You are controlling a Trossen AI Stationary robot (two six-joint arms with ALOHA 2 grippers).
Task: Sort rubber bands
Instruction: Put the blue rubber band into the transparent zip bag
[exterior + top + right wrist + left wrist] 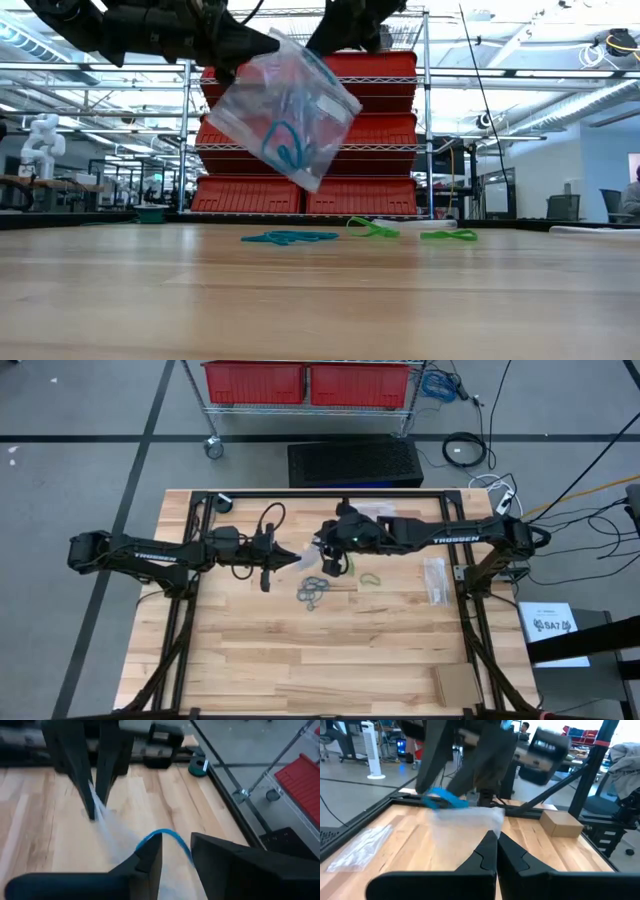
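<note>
Hanging above mid-table, the clear bag (285, 108) is pinched at one edge by the clenched left gripper (292, 559), while the right gripper (176, 851) — jaws parted — has a blue rubber band (170, 838) lying between its fingers, right at the bag's mouth.

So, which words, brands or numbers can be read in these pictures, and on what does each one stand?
"TROSSEN": on the left arm, high view.
"TROSSEN": on the right arm, high view.
"SA7", roughly: on the white sheet right of the table; its other print is too small to read.
The green tape roll has a white label, too blurred to read.
</note>
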